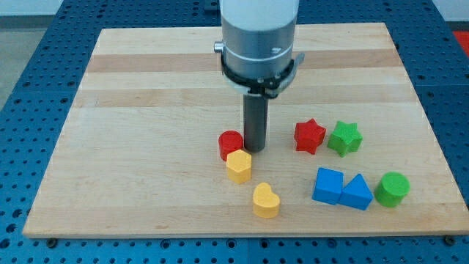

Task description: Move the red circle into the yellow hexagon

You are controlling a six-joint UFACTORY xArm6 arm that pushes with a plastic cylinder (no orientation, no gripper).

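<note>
My tip (pixel 255 149), a plain rod with nothing to grasp, is moving slowly just right of the red circle (pixel 230 144). That circle is already touching the yellow hexagon (pixel 238 166) below, so the job looks pretty much done.

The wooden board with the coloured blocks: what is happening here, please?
A robot arm pushes blocks about on the wooden board with a dark rod. My tip is just right of the red circle, about touching it. The red circle already lies against the yellow hexagon, just below it. The other blocks lie apart, untouched.
</note>
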